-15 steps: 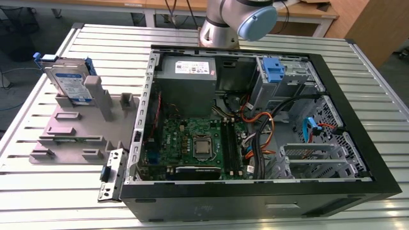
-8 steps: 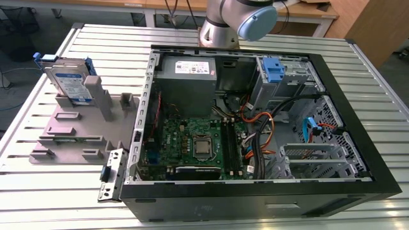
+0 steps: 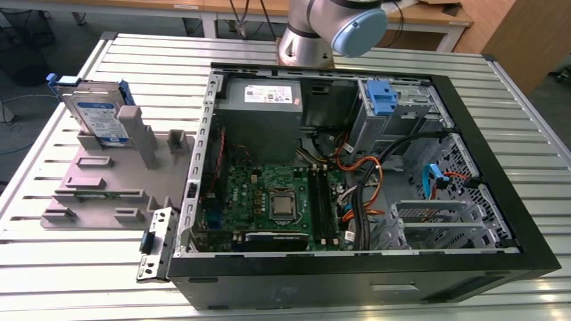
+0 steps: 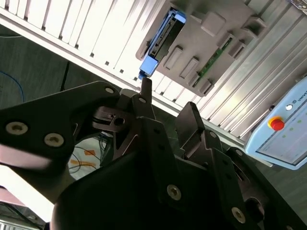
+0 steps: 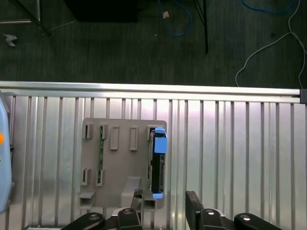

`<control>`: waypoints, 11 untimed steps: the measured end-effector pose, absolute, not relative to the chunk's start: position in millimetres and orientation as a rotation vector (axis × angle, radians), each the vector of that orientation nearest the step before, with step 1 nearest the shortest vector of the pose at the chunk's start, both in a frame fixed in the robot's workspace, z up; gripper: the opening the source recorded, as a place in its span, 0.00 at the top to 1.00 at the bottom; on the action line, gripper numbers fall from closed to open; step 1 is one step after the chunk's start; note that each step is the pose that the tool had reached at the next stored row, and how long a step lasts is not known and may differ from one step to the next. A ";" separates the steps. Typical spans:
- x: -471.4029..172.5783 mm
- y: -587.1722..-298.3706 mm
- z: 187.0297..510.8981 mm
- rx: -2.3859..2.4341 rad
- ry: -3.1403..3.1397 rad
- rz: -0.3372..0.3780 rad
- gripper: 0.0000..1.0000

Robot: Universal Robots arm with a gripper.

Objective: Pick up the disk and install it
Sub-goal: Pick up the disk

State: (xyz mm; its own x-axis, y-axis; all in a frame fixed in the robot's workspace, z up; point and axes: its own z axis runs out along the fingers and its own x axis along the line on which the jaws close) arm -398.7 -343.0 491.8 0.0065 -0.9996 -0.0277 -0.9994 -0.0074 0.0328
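Note:
The disk (image 3: 93, 114) stands on edge in the grey moulded holder (image 3: 107, 180) at the exterior view's left, silver-grey with a white-and-blue label and a blue rail frame. In both wrist views it appears edge-on from high above, disk (image 5: 157, 165) and disk (image 4: 160, 36), at one side of the holder (image 5: 120, 163). My gripper (image 5: 164, 201) hangs well above it, open, with nothing between its fingers (image 4: 145, 93). In the first wrist view the disk's near end lines up with the gap between the fingertips.
An open computer case (image 3: 499, 167) lies on the slatted metal table (image 3: 53, 281), with a grey power-supply box (image 3: 267, 100), a blue drive bay latch (image 3: 381, 100) and a motherboard (image 3: 267, 194). A teach pendant (image 4: 283, 129) lies beside the holder. A green memory stick (image 5: 101, 158) sits in the holder.

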 end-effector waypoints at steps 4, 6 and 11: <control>-398.7 -343.0 484.5 2.222 -2.214 -0.067 0.53; -398.7 -342.9 481.0 2.220 -2.216 -0.067 0.53; -398.7 -343.0 471.8 2.216 -2.221 -0.067 0.53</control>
State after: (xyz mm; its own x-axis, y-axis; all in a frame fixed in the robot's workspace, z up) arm -398.7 -343.0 471.8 -0.0028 -0.9996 -0.0277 -0.9995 0.0019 0.0329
